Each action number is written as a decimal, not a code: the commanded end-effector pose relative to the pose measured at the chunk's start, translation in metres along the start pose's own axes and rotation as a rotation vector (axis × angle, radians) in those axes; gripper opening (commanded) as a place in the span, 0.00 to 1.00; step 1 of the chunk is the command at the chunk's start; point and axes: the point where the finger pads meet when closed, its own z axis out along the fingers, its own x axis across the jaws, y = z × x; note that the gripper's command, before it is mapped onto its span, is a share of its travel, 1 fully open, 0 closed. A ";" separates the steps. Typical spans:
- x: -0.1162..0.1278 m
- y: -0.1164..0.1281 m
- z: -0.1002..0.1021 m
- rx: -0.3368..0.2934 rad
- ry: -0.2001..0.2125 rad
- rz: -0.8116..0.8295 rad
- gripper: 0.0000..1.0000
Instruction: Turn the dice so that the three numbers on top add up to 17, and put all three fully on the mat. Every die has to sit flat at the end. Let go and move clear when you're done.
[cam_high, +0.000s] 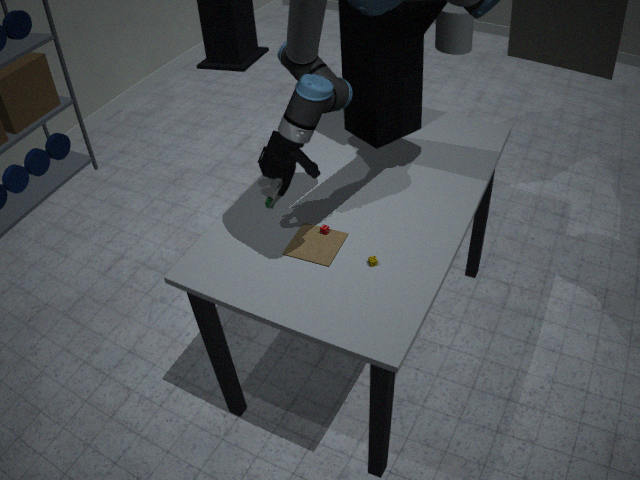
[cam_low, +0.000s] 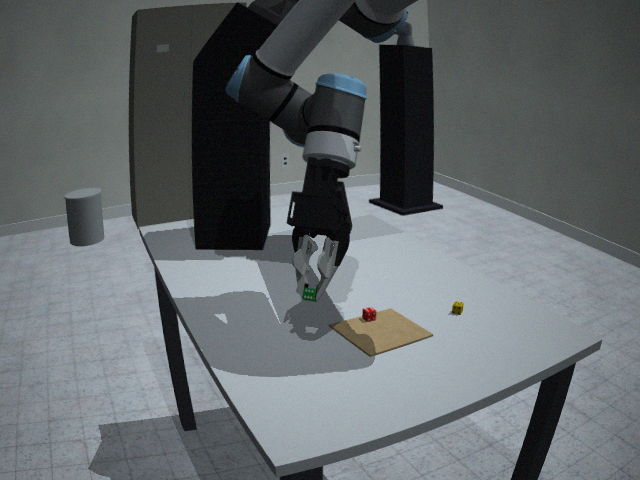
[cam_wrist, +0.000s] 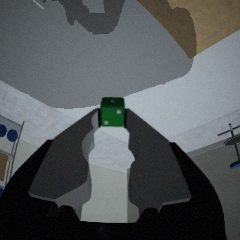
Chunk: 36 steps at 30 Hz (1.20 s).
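So we've got the green die (cam_low: 309, 293), a small cube with pale pips, pinched between the tips of the gripper (cam_low: 312, 289) and hanging above the table's surface. In the exterior view the face turned toward the camera looks like six pips, though it's pretty small so we wouldn't swear to it. In the wrist view the green die (cam_wrist: 112, 112) sits right at the fingertips with a couple of pips showing on the near face.

The gripper itself is nearly closed, jaws narrow and clamped on that die. The fingers are pale grey and angular under a black blocky body, and the whole thing is tilted off vertical.

The red die (cam_low: 369, 313) sits on the mat (cam_low: 385, 333), right by its far edge. The mat is a thin, flat, tan square, kind of cardboard or cork looking. The yellow die (cam_low: 457, 307) rests on the bare table, off to the right of the mat, well apart from it. We can't read the top numbers on either.

The table (cam_low: 361, 403) has a smooth matte grey top and black legs, with the arm's big shadow falling across the left part. The floor is mottled grey tile. There's a shelf rack (cam_high: 67, 77) holding a brown box (cam_high: 25, 90) and dark blue balls (cam_high: 36, 160), a tall black pillar (cam_low: 406, 129) and a grey cylinder (cam_low: 83, 215).
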 end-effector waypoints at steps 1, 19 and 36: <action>-0.001 -0.001 0.003 -0.123 -0.002 0.000 0.03; -0.001 -0.003 0.002 -0.461 -0.002 0.001 0.03; -0.001 -0.006 0.007 -0.479 -0.001 0.002 0.03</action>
